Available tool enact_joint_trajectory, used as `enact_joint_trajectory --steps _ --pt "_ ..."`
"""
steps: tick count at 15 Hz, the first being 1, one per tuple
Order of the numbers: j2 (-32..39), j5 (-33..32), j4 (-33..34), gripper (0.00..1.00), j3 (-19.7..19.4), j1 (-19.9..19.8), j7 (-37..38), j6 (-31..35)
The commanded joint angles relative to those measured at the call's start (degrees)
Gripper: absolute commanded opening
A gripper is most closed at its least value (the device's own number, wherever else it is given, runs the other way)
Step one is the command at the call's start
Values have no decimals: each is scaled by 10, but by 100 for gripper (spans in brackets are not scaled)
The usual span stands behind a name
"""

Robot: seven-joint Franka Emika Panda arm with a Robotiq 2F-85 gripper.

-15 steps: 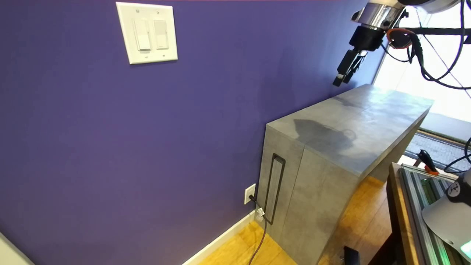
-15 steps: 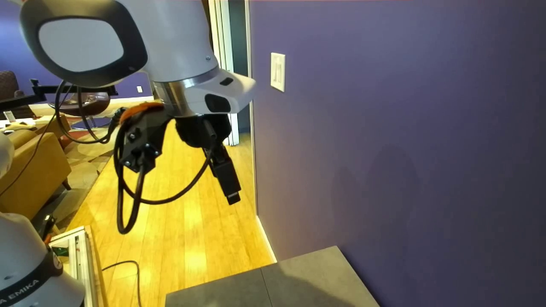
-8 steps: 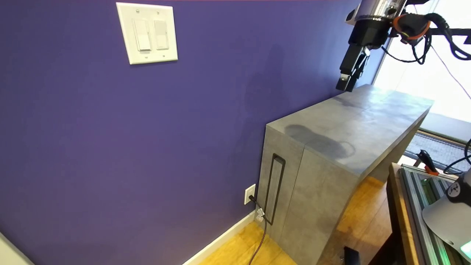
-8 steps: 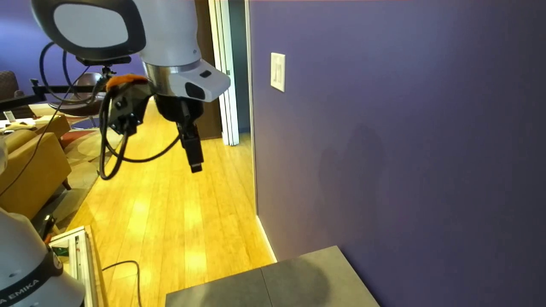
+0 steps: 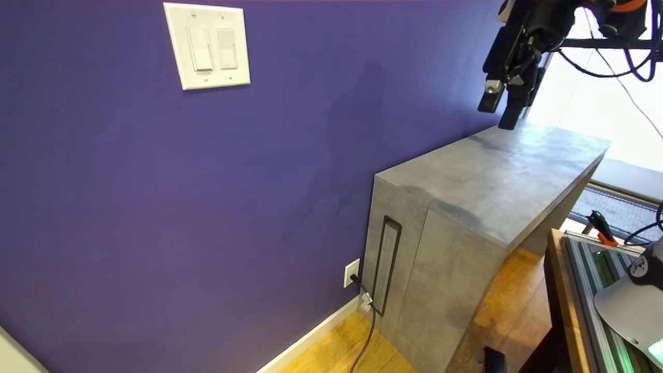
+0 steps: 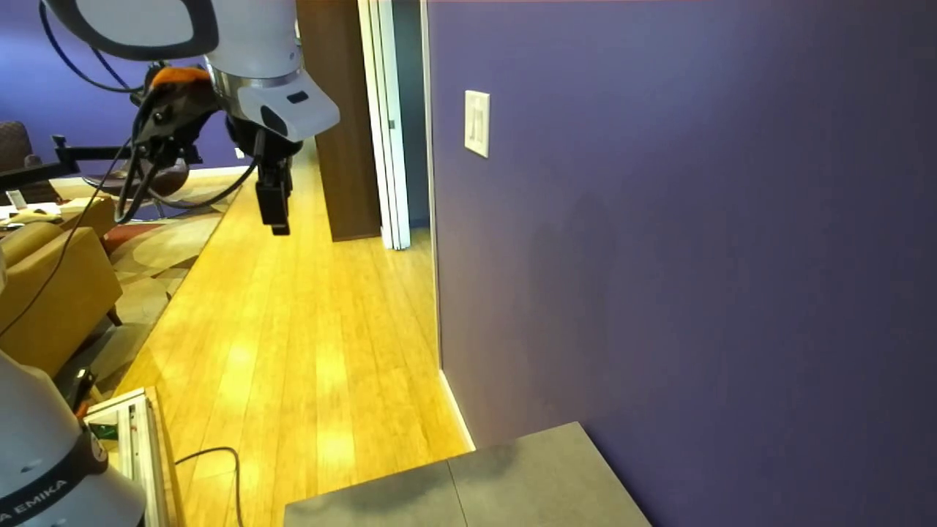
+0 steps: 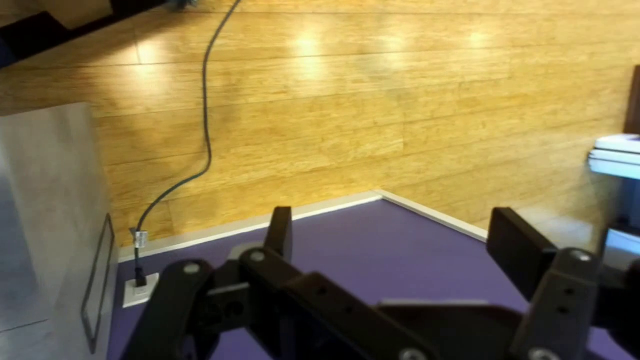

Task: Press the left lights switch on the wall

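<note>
Needs a long reach to the switch

Look far left in an exterior view to find it: high on the purple wall, as the left of two in the white plate, long axis up and down. Lies left of the jaws there, apparently higher, and well apart in both exterior views. Just to its right, mind the twin: probably met first on coming from the jaws' side, so the likeliest hindrance.

Farther right, low on the wall, note the outlet with a cord plugged in, and just beside that the grey bench.

At far right, see the jaws, spread wide with nothing pinched between. Aimed, by the wrist view, down at the floor and the foot of the wall, with no switch in sight there. Seems to call for a swing left and in to the wall, a tilt up, and perhaps jaws drawn together for a clean push.
</note>
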Motion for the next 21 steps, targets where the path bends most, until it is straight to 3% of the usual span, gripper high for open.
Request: enact_joint_trajectory --steps 1,8,11,13,14,16,21 --pt "-24 108 -20 100 39 24 60 85" --pt "46 310 4 100 124 99 70 311" --pt "115 385 32 100 132 127 36 383" --pt "160 439 60 100 111 154 -48 417" --pt "98 388 18 100 133 126 17 385" --pt "135 415 39 100 126 134 -24 401" --pt "156 421 55 100 123 134 -35 401"
